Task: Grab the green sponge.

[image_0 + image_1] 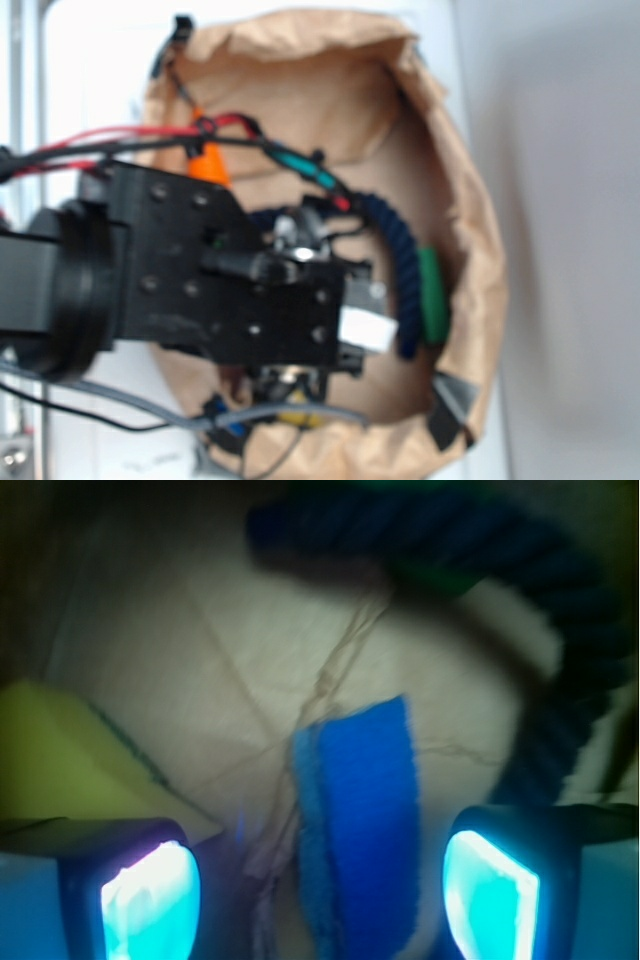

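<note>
The green sponge (432, 293) lies along the right inner wall of a brown paper bag (470, 200), just beyond a dark blue rope (403, 265). In the wrist view only a sliver of the green sponge (447, 580) shows under the rope (560, 610) at the top. My gripper (320, 892) is open and points down into the bag, well short of the green sponge. A blue sponge (365, 810) lies on the bag floor between the two fingers (150, 900). In the exterior view my black arm (200, 270) hides the fingers.
A yellow sponge (70, 750) rests beside the left finger. An orange toy carrot (210, 162) sits at the bag's back left. Red and black cables (120, 140) cross above the arm. The bag's crumpled walls ring everything.
</note>
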`<state>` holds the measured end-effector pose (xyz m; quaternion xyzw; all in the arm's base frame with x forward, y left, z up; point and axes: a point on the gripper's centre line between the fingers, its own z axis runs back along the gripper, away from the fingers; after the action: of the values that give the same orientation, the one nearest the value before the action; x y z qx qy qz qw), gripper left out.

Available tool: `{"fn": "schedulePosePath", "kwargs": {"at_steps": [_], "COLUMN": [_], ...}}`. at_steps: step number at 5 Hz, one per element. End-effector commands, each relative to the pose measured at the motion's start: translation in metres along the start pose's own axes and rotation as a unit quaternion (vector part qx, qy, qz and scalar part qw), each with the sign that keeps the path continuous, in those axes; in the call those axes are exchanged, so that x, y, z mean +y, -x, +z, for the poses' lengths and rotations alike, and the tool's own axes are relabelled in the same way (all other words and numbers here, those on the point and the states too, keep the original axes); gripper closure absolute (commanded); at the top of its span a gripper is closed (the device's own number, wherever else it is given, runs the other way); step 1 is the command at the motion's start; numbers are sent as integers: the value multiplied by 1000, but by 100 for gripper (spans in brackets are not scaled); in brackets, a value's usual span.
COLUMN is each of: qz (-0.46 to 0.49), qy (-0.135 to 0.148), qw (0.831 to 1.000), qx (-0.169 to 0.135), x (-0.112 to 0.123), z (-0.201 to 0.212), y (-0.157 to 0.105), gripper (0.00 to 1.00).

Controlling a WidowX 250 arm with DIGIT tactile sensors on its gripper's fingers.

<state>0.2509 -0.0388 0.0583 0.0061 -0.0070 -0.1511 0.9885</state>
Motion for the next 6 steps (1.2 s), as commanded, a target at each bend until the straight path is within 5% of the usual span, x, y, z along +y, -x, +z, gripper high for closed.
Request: {"fn": "schedulePosePath", "kwargs": {"at_steps": [1, 6], "qz": [-77, -73], "qy": [105, 111], "qw": [991, 991], "qx": [-6, -32], "x": [-6, 6], "z": [34, 41], "y": [-8, -23], "gripper": [0, 0]}}
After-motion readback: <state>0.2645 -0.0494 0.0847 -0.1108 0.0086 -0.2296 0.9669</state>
